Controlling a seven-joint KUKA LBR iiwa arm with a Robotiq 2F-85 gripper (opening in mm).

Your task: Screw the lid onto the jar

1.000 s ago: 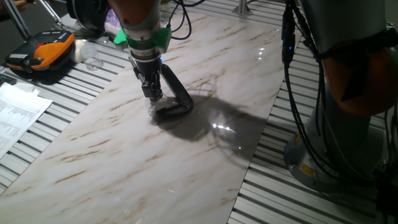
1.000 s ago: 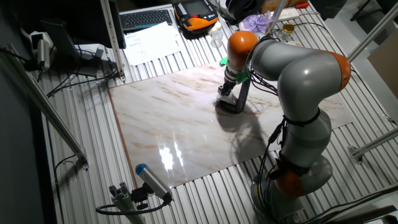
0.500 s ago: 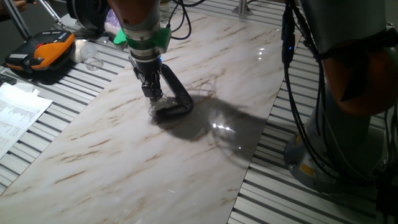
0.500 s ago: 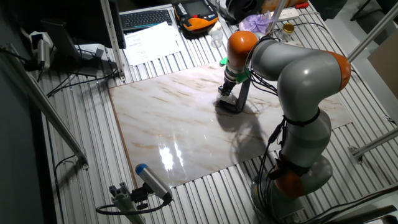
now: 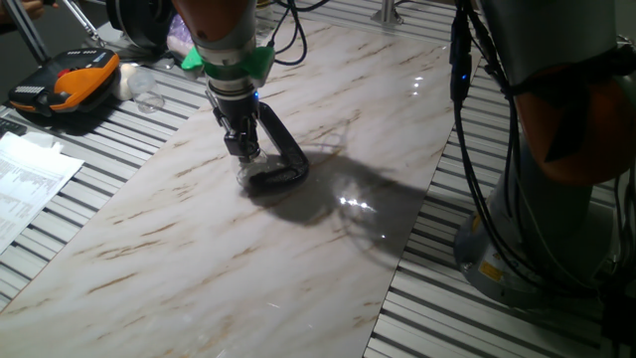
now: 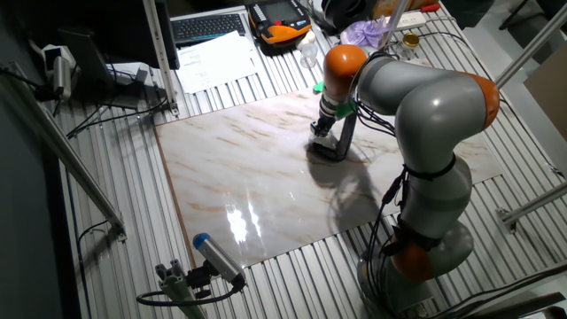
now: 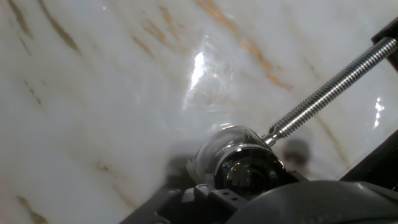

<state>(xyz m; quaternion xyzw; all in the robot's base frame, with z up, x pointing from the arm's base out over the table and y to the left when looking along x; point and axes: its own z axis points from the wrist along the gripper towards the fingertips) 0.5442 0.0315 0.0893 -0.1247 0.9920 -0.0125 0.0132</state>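
The large grey and orange jointed robot arm [image 6: 425, 133] bends over a pale marble-patterned slab [image 5: 229, 249] that lies on a ribbed metal table [image 6: 115, 195]. Beside the slab, on the ribbed surface, sit a black and orange handheld control unit [image 5: 65, 85] and some white printed sheets of paper [image 5: 25, 179]. On the slab stands a black metal C-clamp [image 5: 281, 159], its threaded silvery steel screw [image 7: 326, 90] running diagonally down to press its tip against the side of the small clear round glass jar [image 7: 217, 146]. The jar stands upright on the marble, held by the clamp, directly under the arm's tip. The black two-finger gripper [image 5: 241, 147] points straight down onto the top of the jar. In the hand view the small shiny black round lid [image 7: 245, 171] sits on the jar's mouth, close beneath the gripper body. The fingers appear closed around the lid, though their tips are mostly hidden, so the grip cannot be confirmed with certainty.
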